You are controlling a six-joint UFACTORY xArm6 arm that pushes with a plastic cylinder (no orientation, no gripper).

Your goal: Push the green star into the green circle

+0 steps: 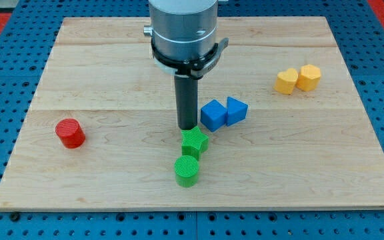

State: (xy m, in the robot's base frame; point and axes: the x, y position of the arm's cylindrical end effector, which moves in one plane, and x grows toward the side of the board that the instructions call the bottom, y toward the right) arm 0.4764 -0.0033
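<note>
A: Where's my tip (188,127)?
B: Bare rod, nothing to grasp with, just above the green plastic star block (194,142).
A: And the green plastic cylinder (187,171)?
B: Just below the star, about touching. Two blue blocks (223,113) sit to the view's right.

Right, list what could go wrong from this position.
1. My tip sits just above the green star, slightly left of its centre; a push could glance it rightward past the green circle.
2. The blue blocks lie close on the right; drifting sideways could knock them.
</note>
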